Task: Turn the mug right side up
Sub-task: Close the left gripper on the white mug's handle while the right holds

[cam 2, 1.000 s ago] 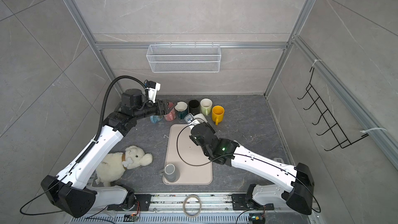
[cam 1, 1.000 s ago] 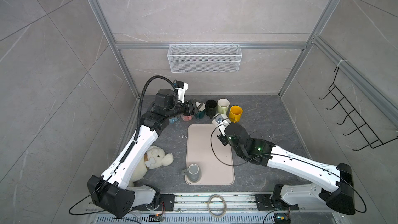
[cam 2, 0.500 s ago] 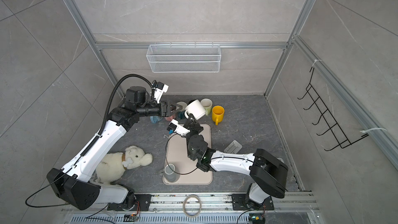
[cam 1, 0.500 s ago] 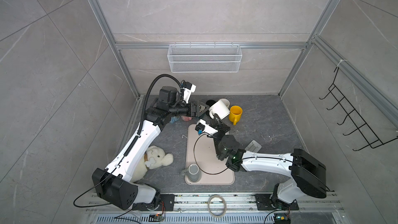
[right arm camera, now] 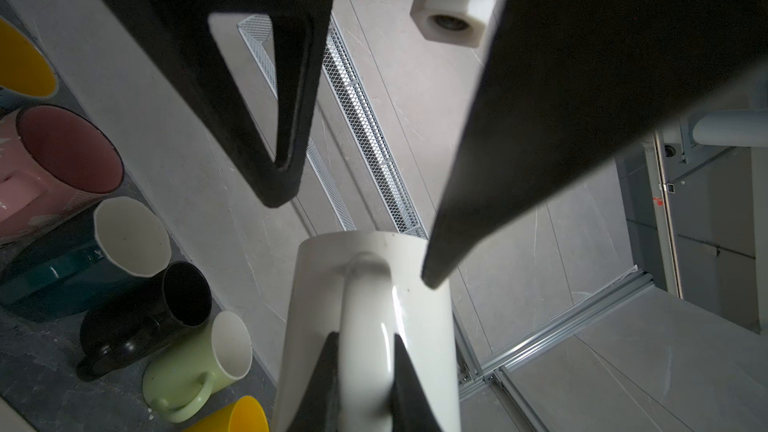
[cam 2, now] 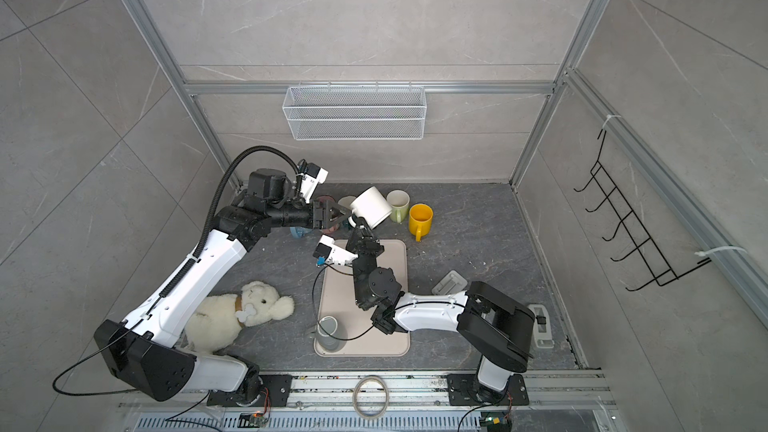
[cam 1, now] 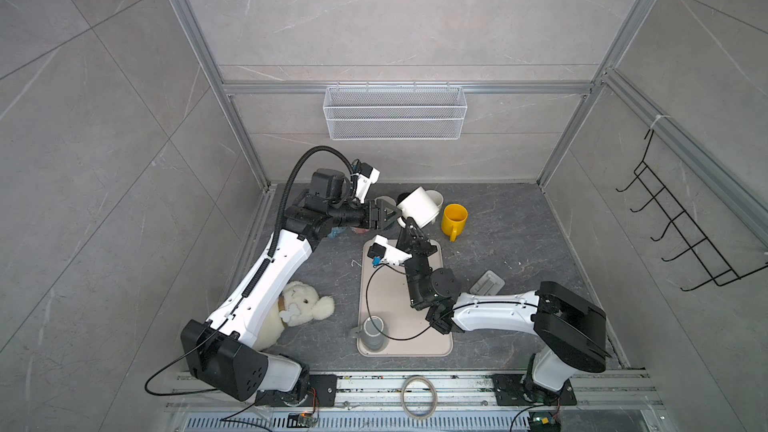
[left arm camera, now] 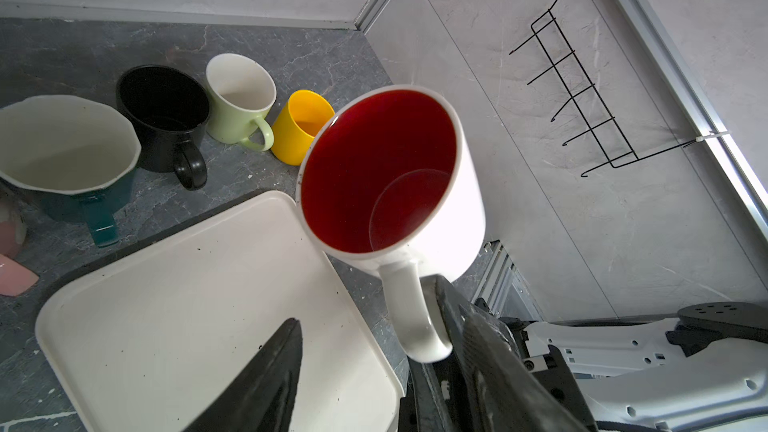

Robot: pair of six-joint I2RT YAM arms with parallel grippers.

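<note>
Clamping the handle, the right tool (right arm camera: 362,371) held the white mug (cam 1: 417,207) in the air over the far end of the beige tray (cam 1: 376,292), clear of the bench. The mug hung tilted, neither upside down nor upright. Its red inside faced the left wrist camera, and no red showed in either top view, so the mouth probably pointed sideways and somewhat down. A handle grip let the wrist roll the mug without fingers blocking the rim.

The left tool (cam 1: 392,214) sat just beside the mug at the mouth end, its fingers (left arm camera: 274,367) apart and not gripping. That placement suggested a handover or a steadying hold partway through the turn. Whether one finger brushed the wall I could not tell.

The yellow mug (cam 1: 454,218), green mug (left arm camera: 239,105) and black mug (left arm camera: 164,114) stood upright behind, near enough to be knocked.
</note>
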